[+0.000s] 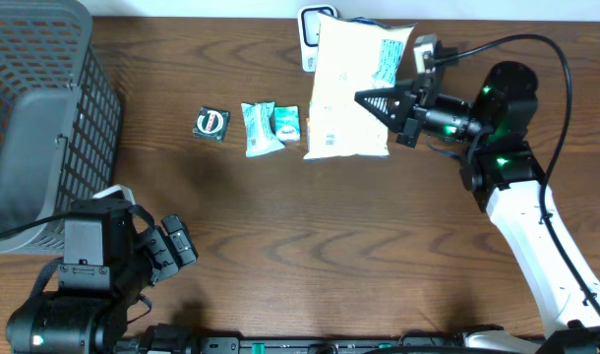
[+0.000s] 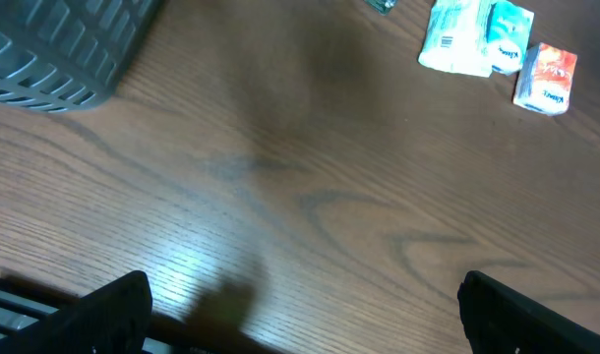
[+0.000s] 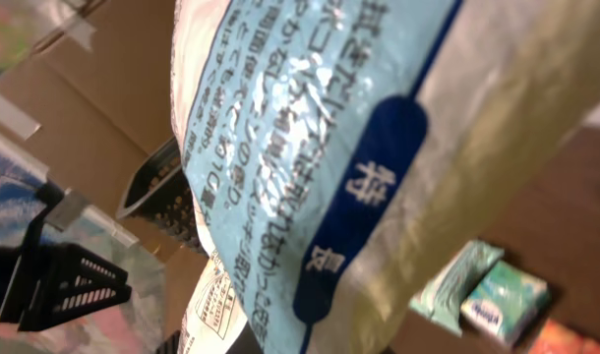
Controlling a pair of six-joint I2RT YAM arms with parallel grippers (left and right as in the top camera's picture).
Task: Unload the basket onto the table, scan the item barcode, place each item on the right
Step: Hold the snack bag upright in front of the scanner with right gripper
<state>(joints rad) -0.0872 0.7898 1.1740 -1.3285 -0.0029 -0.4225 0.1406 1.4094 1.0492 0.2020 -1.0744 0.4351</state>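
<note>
The item is a large white and light-blue bag (image 1: 347,90) with printed text, held up over the back of the table. My right gripper (image 1: 367,99) is shut on its right side. The bag (image 3: 379,147) fills most of the right wrist view, with a printed panel at its lower left; I cannot make out a barcode. A white device (image 1: 309,31) stands at the table's back edge, half hidden behind the bag. My left gripper (image 1: 174,252) stands open at the front left, its fingers (image 2: 108,315) wide apart over bare wood with nothing between them.
A grey mesh basket (image 1: 39,108) fills the far left. A small black packet (image 1: 210,123) and two teal tissue packs (image 1: 262,129) lie left of the bag. The left wrist view also shows a red packet (image 2: 547,77) beside the tissue packs (image 2: 459,39).
</note>
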